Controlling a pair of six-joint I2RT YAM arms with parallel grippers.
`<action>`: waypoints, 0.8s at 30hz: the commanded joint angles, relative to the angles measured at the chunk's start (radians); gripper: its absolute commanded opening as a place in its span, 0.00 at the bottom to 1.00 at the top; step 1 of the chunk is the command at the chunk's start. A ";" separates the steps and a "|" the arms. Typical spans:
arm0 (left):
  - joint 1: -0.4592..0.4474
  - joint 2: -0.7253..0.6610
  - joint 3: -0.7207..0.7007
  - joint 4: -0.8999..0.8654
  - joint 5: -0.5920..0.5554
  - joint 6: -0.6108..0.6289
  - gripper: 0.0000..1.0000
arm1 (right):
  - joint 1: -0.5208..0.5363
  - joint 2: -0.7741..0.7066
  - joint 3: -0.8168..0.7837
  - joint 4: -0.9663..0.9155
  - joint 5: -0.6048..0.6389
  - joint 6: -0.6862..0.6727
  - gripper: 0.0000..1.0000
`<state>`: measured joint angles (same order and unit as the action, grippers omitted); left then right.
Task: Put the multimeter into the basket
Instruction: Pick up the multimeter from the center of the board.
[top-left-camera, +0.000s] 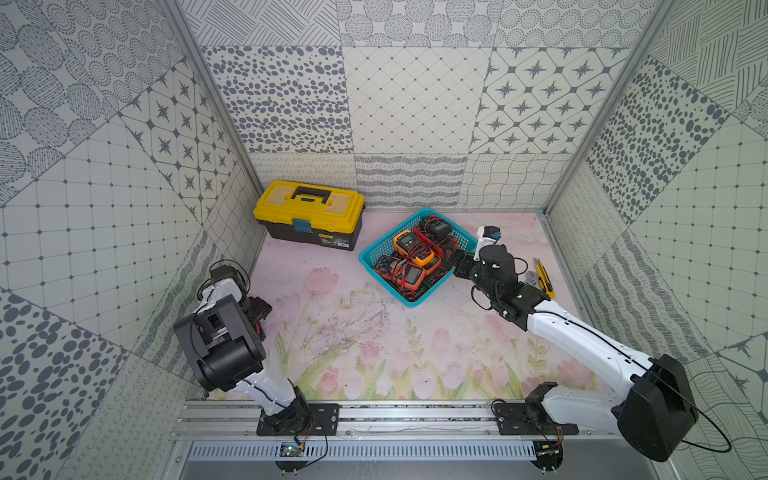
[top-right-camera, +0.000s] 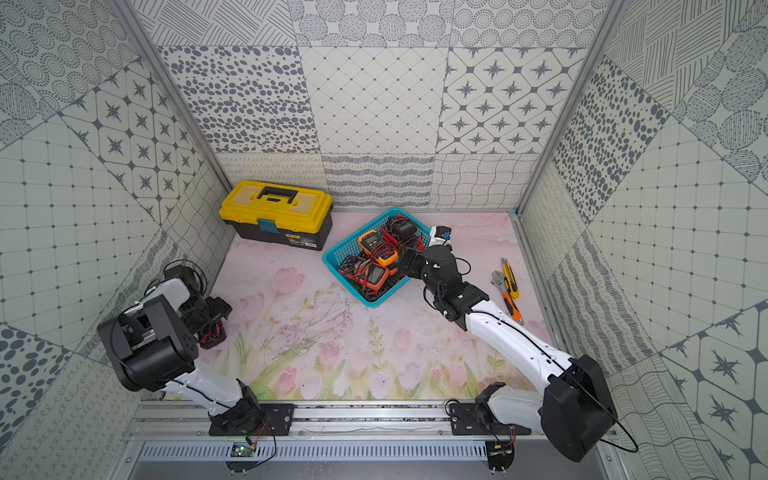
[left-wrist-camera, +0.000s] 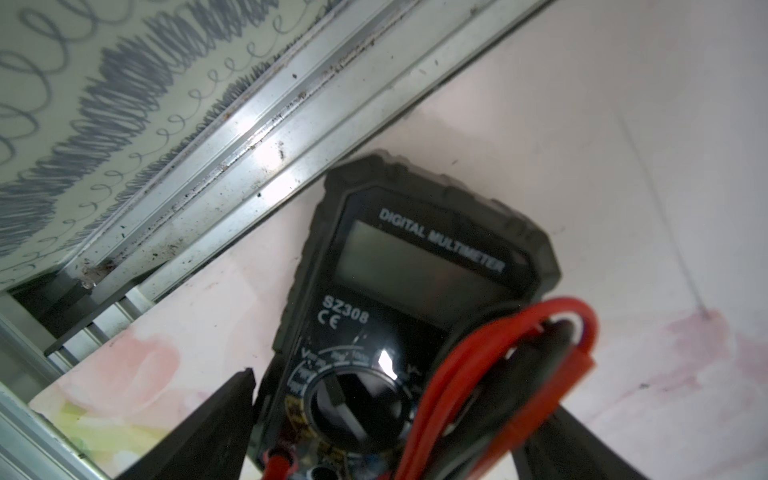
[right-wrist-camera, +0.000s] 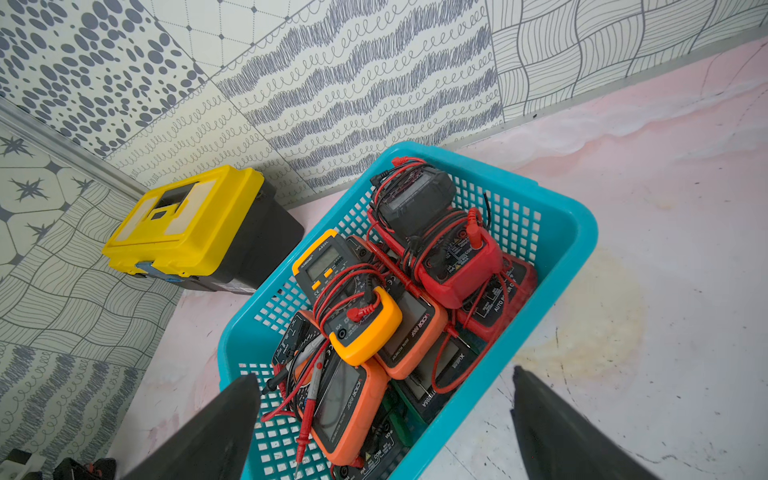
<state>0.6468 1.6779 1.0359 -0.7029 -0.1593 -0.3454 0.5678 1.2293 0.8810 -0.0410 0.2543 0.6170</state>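
Note:
A black multimeter (left-wrist-camera: 415, 257) marked "DIGITAL MULTIMETER", with red leads wound round it, lies on the pink floral mat near the left wall's metal rail. My left gripper (left-wrist-camera: 399, 399) is open and straddles its lower half, one finger a sliver off its side. In a top view this multimeter (top-right-camera: 212, 334) peeks out under the left gripper (top-right-camera: 216, 320). The turquoise mesh basket (top-left-camera: 386, 235) (top-right-camera: 353, 235) (right-wrist-camera: 573, 220) stands at the back centre and holds several orange, yellow, red and black multimeters. My right gripper (right-wrist-camera: 382, 374) (top-left-camera: 454, 261) hangs open over the basket's right corner, holding nothing.
A yellow-lidded black toolbox (top-left-camera: 309, 212) (top-right-camera: 276, 212) (right-wrist-camera: 187, 224) stands at the back left, shut. A yellow utility knife (top-right-camera: 510, 278), a wrench (top-right-camera: 498, 281) and an orange-handled tool (top-right-camera: 513, 309) lie by the right wall. An aluminium rail (left-wrist-camera: 249, 137) runs along the left wall's foot.

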 joint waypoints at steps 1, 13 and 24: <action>0.004 0.000 -0.009 -0.045 0.132 0.015 0.84 | -0.018 -0.045 -0.013 0.035 -0.005 0.006 0.99; -0.005 -0.052 -0.085 -0.032 0.189 -0.047 0.87 | -0.063 -0.086 -0.025 0.040 -0.020 0.006 0.99; -0.005 -0.075 -0.081 -0.027 0.129 -0.066 0.21 | -0.068 -0.094 -0.044 0.030 -0.022 0.023 0.99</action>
<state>0.6434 1.6287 0.9581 -0.7216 -0.0292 -0.3954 0.5034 1.1637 0.8448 -0.0429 0.2356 0.6292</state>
